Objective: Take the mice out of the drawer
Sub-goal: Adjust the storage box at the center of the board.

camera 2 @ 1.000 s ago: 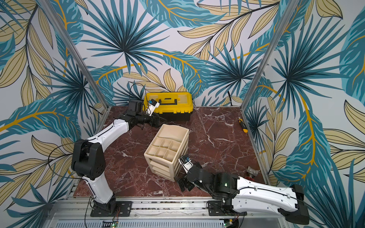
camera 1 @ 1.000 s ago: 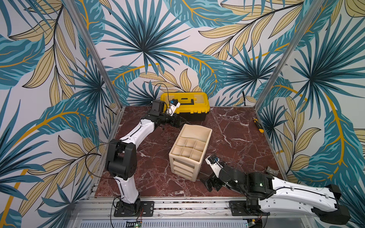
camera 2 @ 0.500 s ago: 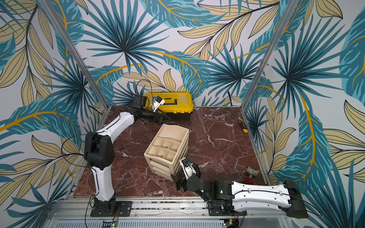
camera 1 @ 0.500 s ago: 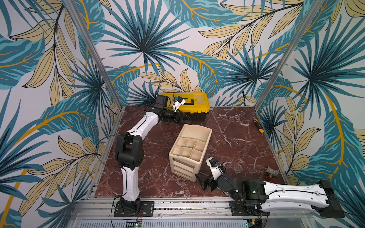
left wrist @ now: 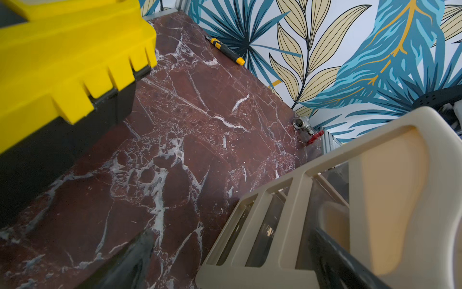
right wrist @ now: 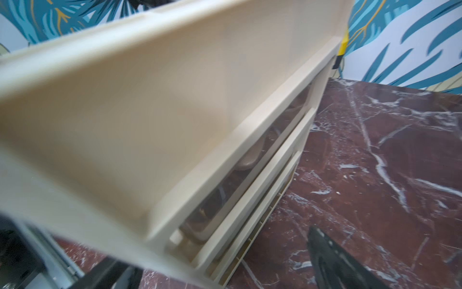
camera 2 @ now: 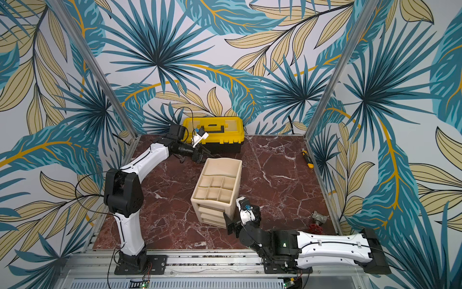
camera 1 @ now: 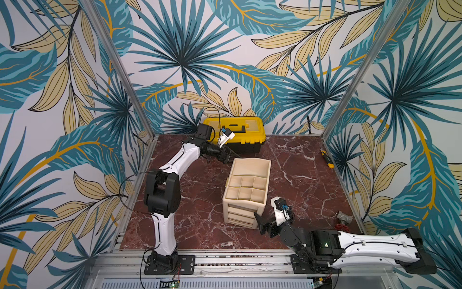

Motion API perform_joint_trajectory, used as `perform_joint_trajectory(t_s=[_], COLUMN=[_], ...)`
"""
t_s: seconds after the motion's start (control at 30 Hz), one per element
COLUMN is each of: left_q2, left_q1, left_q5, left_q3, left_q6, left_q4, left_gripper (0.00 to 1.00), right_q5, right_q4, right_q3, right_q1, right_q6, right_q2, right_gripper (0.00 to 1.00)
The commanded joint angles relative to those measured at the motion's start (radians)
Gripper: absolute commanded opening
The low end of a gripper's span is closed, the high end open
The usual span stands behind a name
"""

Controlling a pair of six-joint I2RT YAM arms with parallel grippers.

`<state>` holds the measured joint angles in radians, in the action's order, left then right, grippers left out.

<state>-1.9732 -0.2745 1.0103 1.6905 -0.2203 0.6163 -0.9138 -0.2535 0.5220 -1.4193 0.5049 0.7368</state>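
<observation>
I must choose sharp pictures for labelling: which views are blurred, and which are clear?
Right wrist view: the beige plastic drawer cabinet is smeared by blur, worst at its near edge, while the red marble tabletop is sharper. Left wrist view: the yellow toolbox lid is soft, the far tabletop crisp. Both top views: sharp, evenly lit, no strong glare.

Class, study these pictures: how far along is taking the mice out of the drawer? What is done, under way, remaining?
Done: nothing visible; the drawers of the beige drawer unit look shut and no mouse is out. In hand: the right pincer, open and empty, sits at the unit's front lower corner; the left pincer, open, is behind it. Left: open a drawer, lift out the mice.
</observation>
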Motion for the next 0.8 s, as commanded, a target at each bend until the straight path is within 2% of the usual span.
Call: perform_joint_trajectory(t_s=[0.0,0.17,0.27,0.37,0.53,0.77], left_q2=[0.092,0.194,0.261,0.321,0.389,0.405], left_q1=[-0.02,-0.046,-0.063,-0.078,-0.104,-0.111], left_q5=[0.042,0.012,-0.018,-0.037,-0.07,-0.105], left_q3=[-0.083,-0.213,-0.282,-0.342,-0.402,-0.446], left_q6=[0.011,0.053,0.069,0.084,0.097,0.104], left_q4=[-0.015,-0.08,-0.099,-0.121,-0.14,-0.164], left_gripper=[0.98,0.98,0.98,0.98,0.98,0.98], right_q5=[-0.154,-0.214,-0.202,-0.159,0.033,0.246], right_q4=[-0.086,-0.178,-0.245,-0.241,-0.108,0.13], right_q3=[0.001,0.003,0.011,0.018,0.012,0.05], right_q1=[0.007,0.043,0.098,0.169,0.351,0.535], right_q6=[-0.009,0.007,0.041,0.014,-0.105,-0.258], right_q2=[-0.039,-0.08,-0.086,-0.076,-0.006,0.185], right_gripper=[1.0,0.99,0.99,0.99,0.99,1.0])
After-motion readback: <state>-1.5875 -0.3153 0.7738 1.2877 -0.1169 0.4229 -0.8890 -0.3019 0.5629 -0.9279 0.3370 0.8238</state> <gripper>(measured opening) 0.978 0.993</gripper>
